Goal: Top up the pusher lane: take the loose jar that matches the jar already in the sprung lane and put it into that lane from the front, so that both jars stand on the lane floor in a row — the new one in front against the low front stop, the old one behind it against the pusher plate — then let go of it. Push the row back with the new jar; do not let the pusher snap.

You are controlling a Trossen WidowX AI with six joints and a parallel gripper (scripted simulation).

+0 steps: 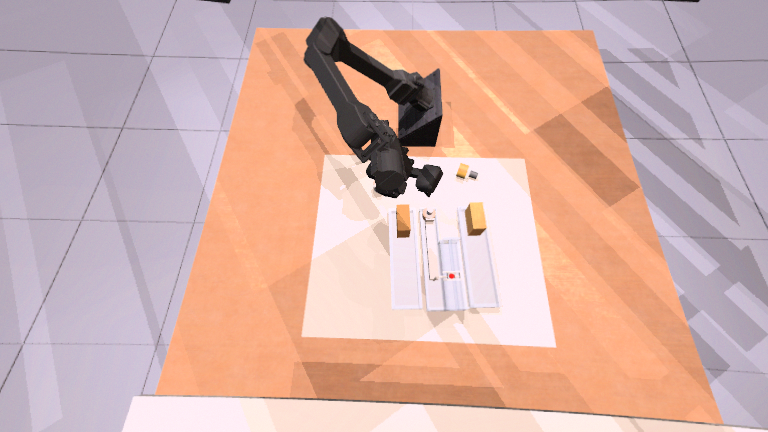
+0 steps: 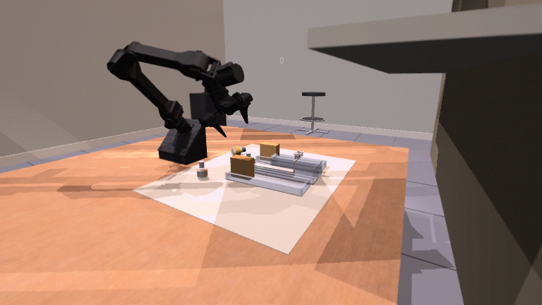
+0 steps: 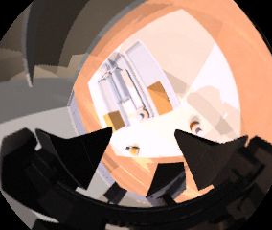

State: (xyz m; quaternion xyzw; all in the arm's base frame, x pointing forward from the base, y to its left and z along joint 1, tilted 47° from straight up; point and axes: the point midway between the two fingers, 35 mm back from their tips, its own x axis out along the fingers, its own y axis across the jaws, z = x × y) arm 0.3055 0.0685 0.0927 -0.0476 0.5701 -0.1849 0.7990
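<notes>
Three pale grey lanes (image 2: 279,183) sit nearest me on the white mat (image 2: 255,222), two with brown boxes (image 2: 242,165) at their front. I see a small white jar (image 1: 430,212) in the middle lane. Just off the rack stands a loose grey-capped jar (image 2: 202,171); farther back an orange jar (image 2: 237,150) lies tipped. Above them the black gripper (image 2: 231,122) hangs, fingers spread wide, holding nothing.
</notes>
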